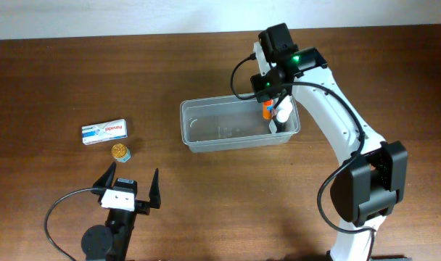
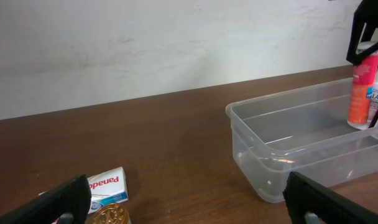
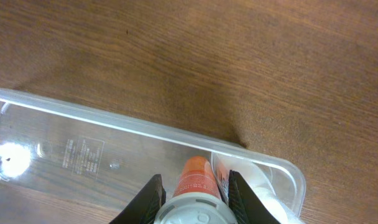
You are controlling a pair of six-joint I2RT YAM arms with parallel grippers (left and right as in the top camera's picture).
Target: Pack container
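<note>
Overhead, the right pincer [image 1: 270, 109] is letting go of an orange bottle [image 1: 267, 112], stood upright beside a white bottle [image 1: 283, 114] at the right end of the container [image 1: 220, 143], likely to save room, while the left pincer [image 1: 133, 176] idles wide open.

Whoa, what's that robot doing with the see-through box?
It is packing small things into the container. The right arm is opening its jaws to release an orange bottle, upright inside the container's right end, beside a white bottle. The left arm sits near the table's front edge, jaws open and empty. A white-and-blue box and a little gold-lidded jar lie on the table to the container's left, not yet packed.
</note>
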